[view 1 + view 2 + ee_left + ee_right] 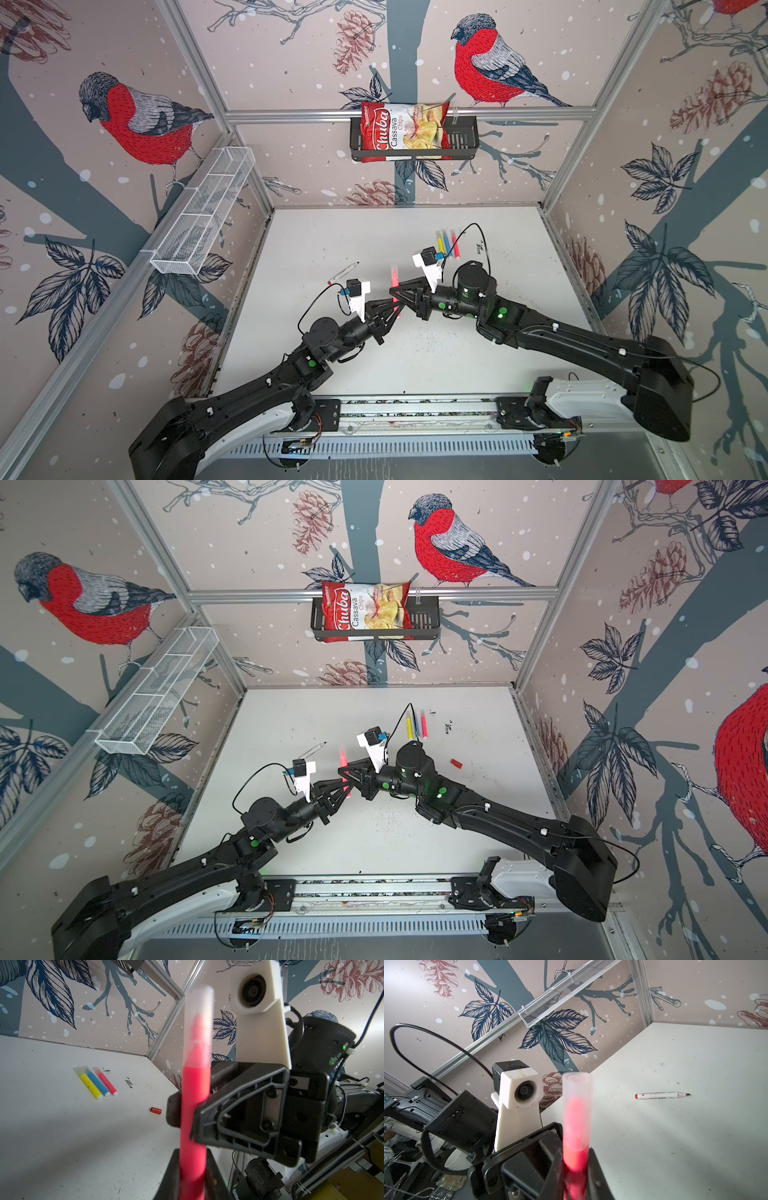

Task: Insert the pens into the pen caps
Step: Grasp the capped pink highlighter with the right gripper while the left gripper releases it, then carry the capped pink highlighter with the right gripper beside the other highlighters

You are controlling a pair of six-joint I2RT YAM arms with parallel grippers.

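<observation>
Top views: my left gripper (400, 308) and right gripper (393, 291) meet over the middle of the worktop (332, 232). Both pinch the same pink pen (394, 276), which is held clear of the surface; both top views agree. A row of three capped pens (447, 245) lies toward the back right. The white-barrelled pen (343, 273) lies alone on the left, and the red cap (456, 763) lies alone on the right. Left wrist: my left gripper (193, 1178) is clamped on the pen's lower barrel, and my right gripper (188, 1113) is clamped just above it. The translucent cap (199, 1026) sits over the tip end, blurred. Right wrist: my right gripper (576, 1172) is pressed onto the barrel below the cap (576, 1095). The white-barrelled pen (661, 1095) lies well apart on the worktop.
</observation>
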